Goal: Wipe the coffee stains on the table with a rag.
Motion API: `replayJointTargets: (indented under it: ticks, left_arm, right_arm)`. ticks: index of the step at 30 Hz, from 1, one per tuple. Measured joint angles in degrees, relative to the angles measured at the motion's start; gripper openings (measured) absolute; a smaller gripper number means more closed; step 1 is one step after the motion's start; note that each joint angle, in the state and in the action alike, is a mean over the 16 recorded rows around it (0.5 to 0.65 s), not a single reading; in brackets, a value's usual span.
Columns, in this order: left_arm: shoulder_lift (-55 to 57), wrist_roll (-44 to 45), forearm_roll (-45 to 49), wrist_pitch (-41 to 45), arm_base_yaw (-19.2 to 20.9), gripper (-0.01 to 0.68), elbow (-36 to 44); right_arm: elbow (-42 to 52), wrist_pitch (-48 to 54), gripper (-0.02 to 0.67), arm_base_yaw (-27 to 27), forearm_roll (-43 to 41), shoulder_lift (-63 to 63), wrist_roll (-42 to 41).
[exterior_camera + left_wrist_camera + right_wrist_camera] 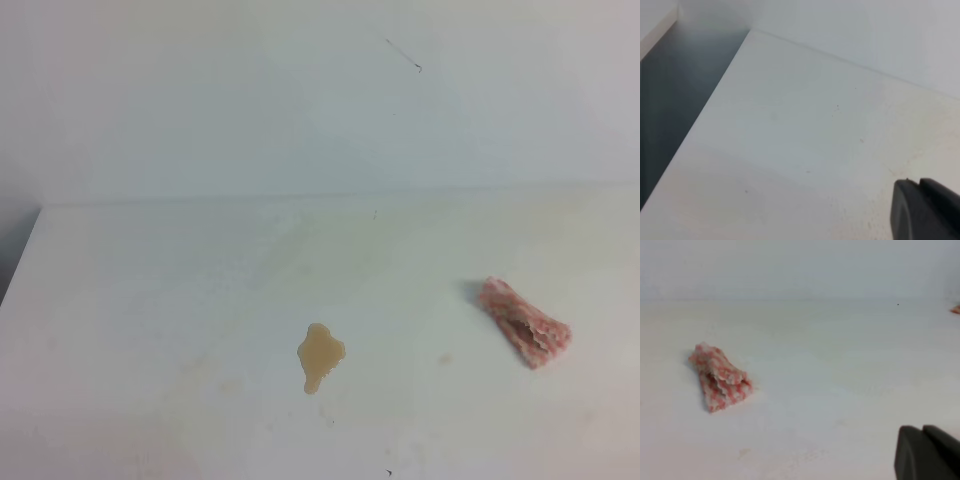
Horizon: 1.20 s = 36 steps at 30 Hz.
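Two end effectors are parked clear of the counter (pixel 150 300): right (pixel 927 455) closed empty, left (pixel 925 210) indeterminate, leaving rag (pixel 523 323) and stain (pixel 320 355) well apart, untouched.

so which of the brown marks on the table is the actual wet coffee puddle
The coffee stains: the tan blotch with a narrow tail, left of the rag. The faint speck between them is just a tiny pale smudge.

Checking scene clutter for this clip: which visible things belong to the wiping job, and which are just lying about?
Job:
coffee stains
rag
table

Lying about:
small orange-pink scrap at the right wrist view's edge, unidentifiable
faint brown speck
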Motion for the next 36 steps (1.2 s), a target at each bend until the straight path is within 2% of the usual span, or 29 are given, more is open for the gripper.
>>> replayJointTargets:
  ticks: [9,20,36]
  left_arm:
    - [0.00,0.00,0.00,0.04,0.00,-0.001,0.00]
    - [0.00,0.00,0.00,0.16,-0.36,-0.001,0.00]
    - [0.00,0.00,0.00,0.16,-2.27,-0.001,0.00]
  right_arm:
    - [0.11,-4.15,-0.004,0.00,2.31,-0.08,0.00]
    - [0.00,-14.89,-0.003,0.00,6.98,0.04,-0.63]
    - [-1.41,-29.38,-0.003,0.00,9.06,0.12,0.70]
